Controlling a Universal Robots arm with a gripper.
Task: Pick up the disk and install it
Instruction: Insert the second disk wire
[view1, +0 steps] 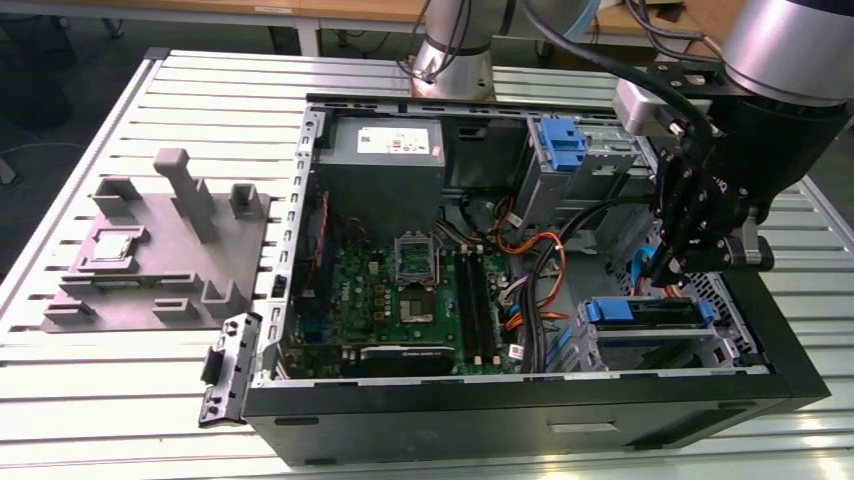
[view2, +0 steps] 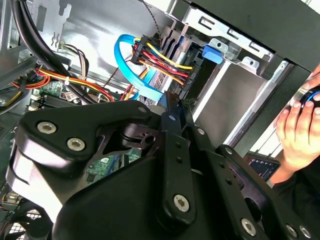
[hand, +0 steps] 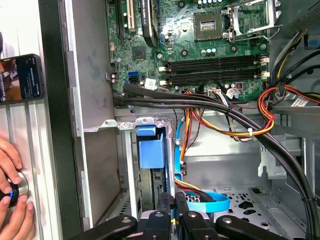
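The disk (view1: 647, 312), framed by its blue carrier, sits in the drive bay at the near corner of the open computer case, on the exterior view's right. Its blue carrier shows in the first wrist view (hand: 150, 152) and the second wrist view (view2: 212, 54). My gripper (view1: 674, 280) hangs directly over that bay. In both wrist views its black fingers (hand: 172, 212) (view2: 172, 102) stand shut with almost no gap, tips at the carrier's edge. Whether they pinch the carrier I cannot tell. A blue data cable (view2: 130, 65) and coloured power wires (view2: 165, 60) run right beside the fingertips.
The case (view1: 534, 410) holds the motherboard (view1: 400, 290), a grey power supply (view1: 387, 150) and another blue carrier (view1: 561, 140) in the far bay. A grey fixture (view1: 160, 250) lies on the exterior view's left. A person's hand (hand: 10, 190) and a phone (hand: 20, 77) are outside the case wall.
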